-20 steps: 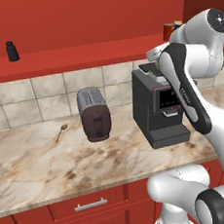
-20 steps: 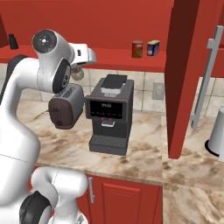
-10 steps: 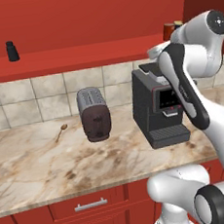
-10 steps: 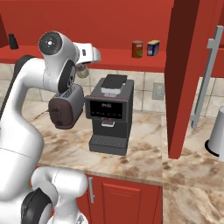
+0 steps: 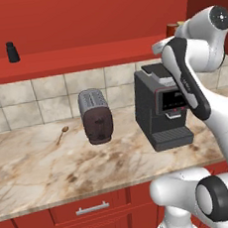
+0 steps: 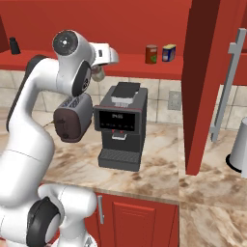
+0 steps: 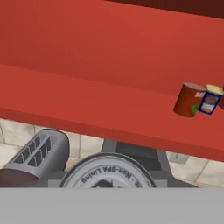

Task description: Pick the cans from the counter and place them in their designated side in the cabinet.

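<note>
My gripper [image 6: 99,72] is shut on the silvery can [image 7: 107,173], held up above the coffee machine and just below the front edge of the cabinet's open red shelf [image 6: 128,65]. The hand view looks over this can's round lid, printed with lettering. The dark red can [image 6: 151,54] stands upright on the shelf to the right of my hand, seen as the dark red can [image 7: 190,99] at the right of the hand view. The counter [image 5: 42,168] runs below.
A blue-and-yellow can [image 6: 168,52] stands right beside the red one. A black shaker [image 5: 12,52] sits at the shelf's left end. On the counter are a toaster [image 5: 96,115], coffee machine [image 6: 120,125], spoon [image 5: 62,135] and a pale canister [image 6: 239,149]. A red cabinet panel [image 6: 210,82] hangs at the right.
My hand has moved slightly right and up toward the shelf, still carrying the silvery can. Nothing else has moved.
</note>
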### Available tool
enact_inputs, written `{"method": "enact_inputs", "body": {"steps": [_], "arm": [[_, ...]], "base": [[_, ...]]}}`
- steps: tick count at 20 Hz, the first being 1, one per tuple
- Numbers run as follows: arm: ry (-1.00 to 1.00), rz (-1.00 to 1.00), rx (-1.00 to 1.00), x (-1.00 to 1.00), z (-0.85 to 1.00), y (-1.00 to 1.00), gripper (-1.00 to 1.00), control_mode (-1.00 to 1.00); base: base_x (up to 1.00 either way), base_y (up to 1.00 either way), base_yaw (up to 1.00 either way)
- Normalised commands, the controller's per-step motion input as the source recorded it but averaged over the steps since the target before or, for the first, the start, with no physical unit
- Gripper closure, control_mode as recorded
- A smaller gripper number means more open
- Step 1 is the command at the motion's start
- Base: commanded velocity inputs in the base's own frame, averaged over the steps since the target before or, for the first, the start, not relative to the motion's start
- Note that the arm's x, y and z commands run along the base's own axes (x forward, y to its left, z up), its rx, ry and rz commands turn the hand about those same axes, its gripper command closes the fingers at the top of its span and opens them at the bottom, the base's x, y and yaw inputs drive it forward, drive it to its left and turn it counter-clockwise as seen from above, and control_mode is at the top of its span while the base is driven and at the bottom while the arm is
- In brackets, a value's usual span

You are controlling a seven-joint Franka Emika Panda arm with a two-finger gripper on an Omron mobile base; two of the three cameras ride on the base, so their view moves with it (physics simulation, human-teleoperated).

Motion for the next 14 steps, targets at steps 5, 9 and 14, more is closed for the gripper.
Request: {"method": "enact_inputs", "body": {"steps": [5,9,14], "arm": [[0.00,-0.02,0.00,0.25,0.05,-0.12,1.00,-1.00],[0.00,-0.01,0.00,0.26,0.04,-0.12,1.00,-1.00],[0.00,-0.02,0.00,0.26,0.05,-0.14,1.00,-1.00]], "base": [[0.00,0.00,0.00],[0.00,0.00,0.00],[0.00,0.00,0.00]]}}
